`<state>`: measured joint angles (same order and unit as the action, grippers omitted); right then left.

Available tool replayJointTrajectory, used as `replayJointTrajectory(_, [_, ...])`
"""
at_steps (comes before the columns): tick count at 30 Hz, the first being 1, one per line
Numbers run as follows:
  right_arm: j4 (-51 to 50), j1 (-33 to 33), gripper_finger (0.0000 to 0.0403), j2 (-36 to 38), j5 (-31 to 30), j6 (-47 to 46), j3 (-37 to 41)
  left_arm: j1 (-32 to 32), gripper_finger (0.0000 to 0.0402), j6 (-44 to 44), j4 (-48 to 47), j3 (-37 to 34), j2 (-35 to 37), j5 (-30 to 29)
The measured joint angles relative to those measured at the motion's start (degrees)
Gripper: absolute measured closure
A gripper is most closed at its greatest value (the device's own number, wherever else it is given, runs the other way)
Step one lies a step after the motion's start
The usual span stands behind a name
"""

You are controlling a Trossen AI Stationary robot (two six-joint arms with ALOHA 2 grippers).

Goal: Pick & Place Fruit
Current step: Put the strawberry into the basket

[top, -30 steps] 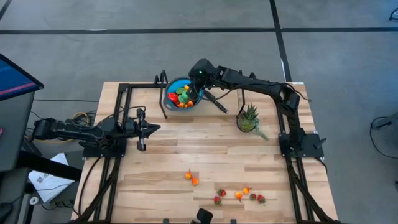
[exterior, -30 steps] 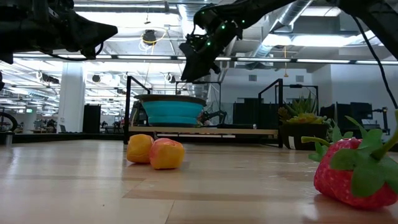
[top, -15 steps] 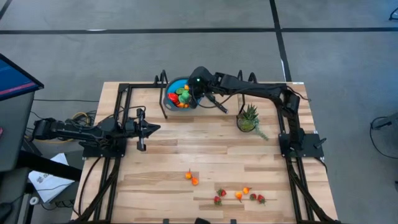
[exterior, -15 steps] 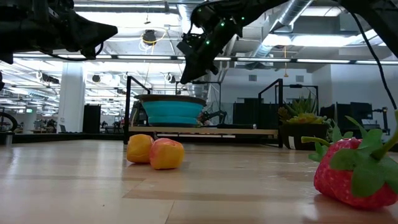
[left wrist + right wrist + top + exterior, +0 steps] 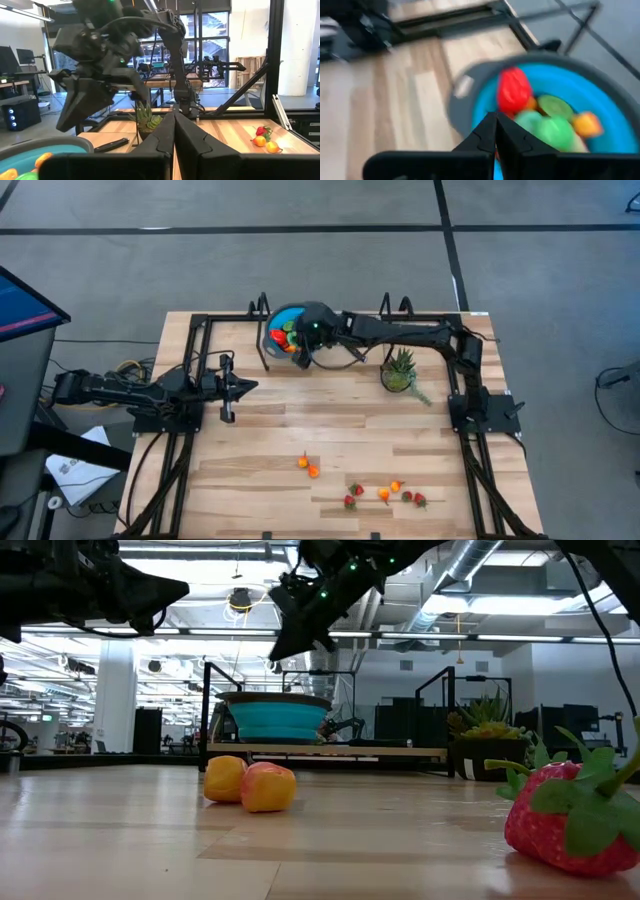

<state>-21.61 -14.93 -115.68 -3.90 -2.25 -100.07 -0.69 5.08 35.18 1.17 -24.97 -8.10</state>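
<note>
Nearest the lower edge of the high view, the small toy fruits still to be moved lie loose on the wooden counter (image 5: 350, 430): two orange pieces (image 5: 308, 467) just left of centre and a cluster of red strawberries and orange pieces (image 5: 385, 494) to their right. None of them is touched.

Mid-left in that view my left fingers (image 5: 245, 386) hang pressed together with nothing between them, waiting well apart from any fruit.

Farther up, at top centre, my right fingers (image 5: 300, 348) are now closed flat against each other and empty, over the near rim of the round blue bowl (image 5: 282, 317). A second ago they stood partly apart over the bowl's middle; since then they have snapped shut and moved toward its near rim. In my right wrist view the bowl's contents (image 5: 540, 112) sit below me: a red piece, green pieces, an orange one. I judge a drop is finished and I am free to go back for the next fruit.

To the right stands the spiky green potted plant (image 5: 401, 369).
</note>
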Motion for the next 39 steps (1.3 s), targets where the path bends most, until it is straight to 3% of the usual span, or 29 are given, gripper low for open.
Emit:
replayJointTrajectory(10, [17.4,7.0,0.0401,0.0,0.0,-3.7,9.4,0.0,0.0398,0.0,0.0,0.0,0.0,0.0])
replayJointTrajectory(24, [22.7,13.4,0.0402,0.0,-0.5,-3.4,16.1,0.0,0.0398,-3.0,0.0,0.0,0.0,0.0])
replayJointTrajectory(39, [45.1,14.2,0.0402,17.9,-0.8,-4.9,43.5,0.0,0.0398,-3.0,-0.2,0.0,-0.7,0.0])
